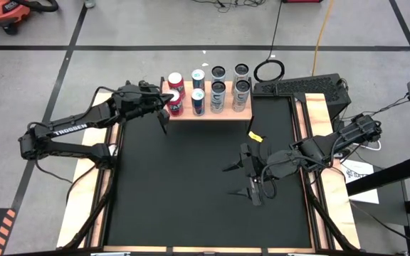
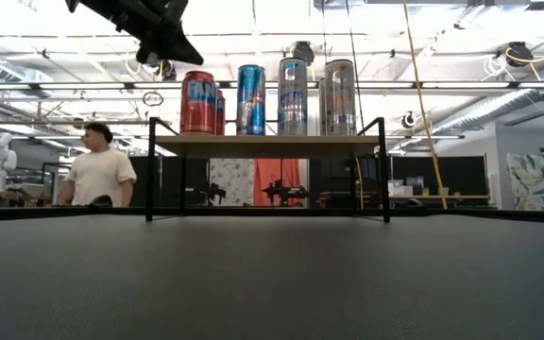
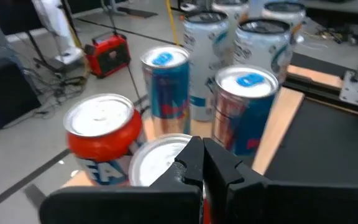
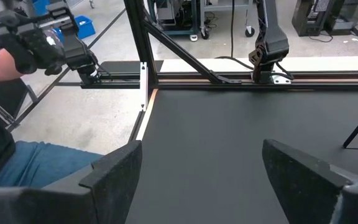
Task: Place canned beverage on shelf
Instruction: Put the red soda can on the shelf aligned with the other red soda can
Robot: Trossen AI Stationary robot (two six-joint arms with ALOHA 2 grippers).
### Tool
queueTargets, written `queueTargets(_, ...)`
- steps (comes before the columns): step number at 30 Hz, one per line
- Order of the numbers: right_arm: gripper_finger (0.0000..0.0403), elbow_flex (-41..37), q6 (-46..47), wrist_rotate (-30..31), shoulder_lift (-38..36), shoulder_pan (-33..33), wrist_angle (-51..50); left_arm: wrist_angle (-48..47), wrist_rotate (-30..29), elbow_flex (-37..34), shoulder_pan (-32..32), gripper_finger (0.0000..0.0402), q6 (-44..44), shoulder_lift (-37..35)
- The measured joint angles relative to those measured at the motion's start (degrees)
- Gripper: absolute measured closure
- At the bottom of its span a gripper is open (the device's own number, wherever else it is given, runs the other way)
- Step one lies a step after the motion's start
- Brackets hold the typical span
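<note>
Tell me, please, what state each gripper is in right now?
Left gripper: shut, empty, above the red cans on the shelf.
Right gripper: open, empty, over the table.

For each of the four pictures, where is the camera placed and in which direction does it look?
High view: overhead, looking straight down; both arms, shelf.
Low view: table height, looking level at the shelf; the left arm above.
Left wrist view: on the left arm, facing the cans; shut left gripper over the front red can.
Right wrist view: on the right arm, facing bare table; open right gripper.
All but the right wrist view show the cans.
</note>
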Motion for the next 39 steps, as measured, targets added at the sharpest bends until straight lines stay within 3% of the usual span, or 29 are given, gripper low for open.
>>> queueTargets(17, 0.0091, 0.0, 0.0, 0.0, 0.0, 0.0, 0.0, 0.3, 1.7, 0.0, 0.0, 0.0402, -0.1, 3.4)
queueTargets(25, 0.0091, 0.0, 0.1, 0.0, 0.0, 0.0, 0.0, -3.9, 2.1, 0.3, 0.0, 0.0402, -0.2, 3.2)
queueTargets(39, 0.0091, 0.0, 0.2, 0.0, 0.0, 0.0, 0.0, -5.6, -1.7, 0.0, 0.0, 0.0402, 1.8, 0.8)
